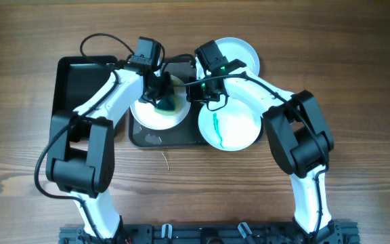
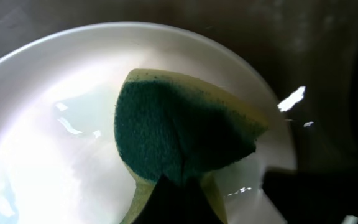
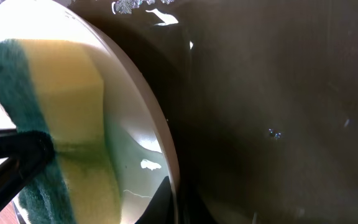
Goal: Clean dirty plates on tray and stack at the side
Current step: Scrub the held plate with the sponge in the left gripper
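**Sponge on left-end plate, right tool at its rim**

Status: left tool [image 1: 161,97] is clamped on the yellow-and-green sponge [image 2: 179,130]. The sponge is down on the round white plate [image 1: 149,116], at the left end of the dark grey rectangular tray [image 1: 156,141]. The plate lies directly under it. The right tool [image 1: 205,95] is astride the plate's rim; can't tell its grip.

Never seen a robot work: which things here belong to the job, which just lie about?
In the job: sponge, left claw, right claw, left plate, smeared plate, far plate, grey tray.
Lying about, seemingly: black tray, thin scrap on table.
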